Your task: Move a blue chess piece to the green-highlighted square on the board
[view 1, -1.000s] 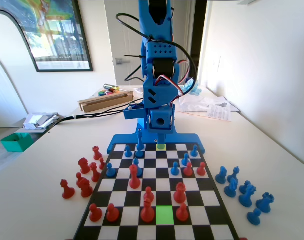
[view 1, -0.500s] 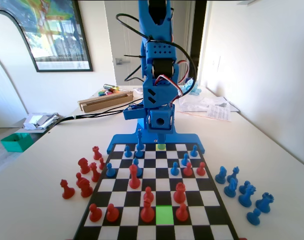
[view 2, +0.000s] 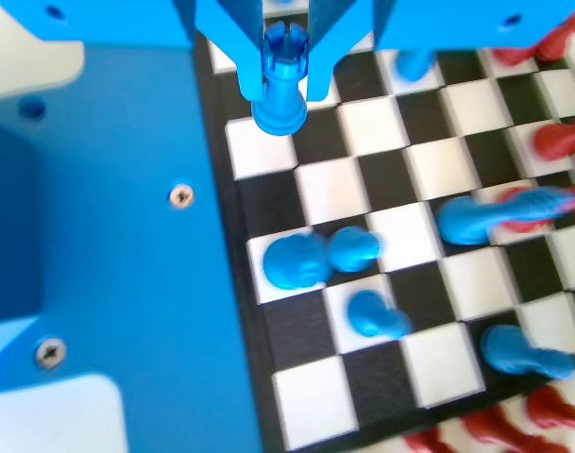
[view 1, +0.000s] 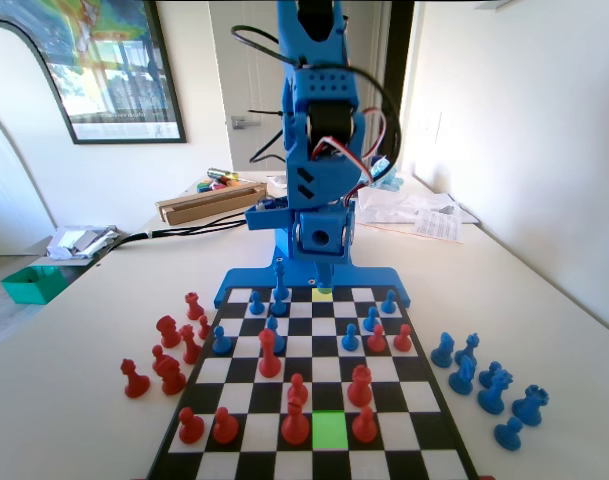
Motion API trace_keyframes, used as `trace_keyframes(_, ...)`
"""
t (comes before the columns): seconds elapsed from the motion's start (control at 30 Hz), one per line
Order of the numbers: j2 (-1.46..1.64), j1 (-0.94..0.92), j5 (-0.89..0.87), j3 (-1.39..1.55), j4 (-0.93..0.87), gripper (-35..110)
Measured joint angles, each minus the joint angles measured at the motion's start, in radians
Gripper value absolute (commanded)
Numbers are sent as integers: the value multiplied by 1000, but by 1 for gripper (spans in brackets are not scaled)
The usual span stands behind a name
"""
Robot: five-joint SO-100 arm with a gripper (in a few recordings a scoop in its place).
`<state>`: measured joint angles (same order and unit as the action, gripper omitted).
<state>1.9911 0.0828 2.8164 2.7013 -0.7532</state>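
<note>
Gripping of the blue chess piece by the claw is recorded: in the wrist view the two jaws are seen closed against either side of the piece, which stands upright between them, its notched, castle-like crown uppermost and its wider base lowest. Whether the base is touching the board or raised just clear of it cannot be told. Position is given relative to the green-highlighted square. In the fixed view the claw and its piece are placed well apart from that square, at the opposite, far end of the board, over the paler yellow-green cell and in nearly the same file, a shade to the left. The green-highlighted square itself is noted as bare, with a red piece just beside it on the left, another red piece just beside it on the right, and further red pieces near it on the far side. The coming carry is judged to run almost straight along the file toward the green-highlighted square, with the piece kept vertical. A high passage is judged advisable, since the red neighbours could be clipped on descent.
</note>
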Motion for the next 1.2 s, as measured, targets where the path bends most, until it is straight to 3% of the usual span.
trace_keyframes(0.4, -87, 12, -227, -261, -176, 1)
trace_keyframes(0.77, -218, 5, -588, -431, -178, 1)
trace_keyframes(1.2, -411, -46, -874, -650, -143, 1)
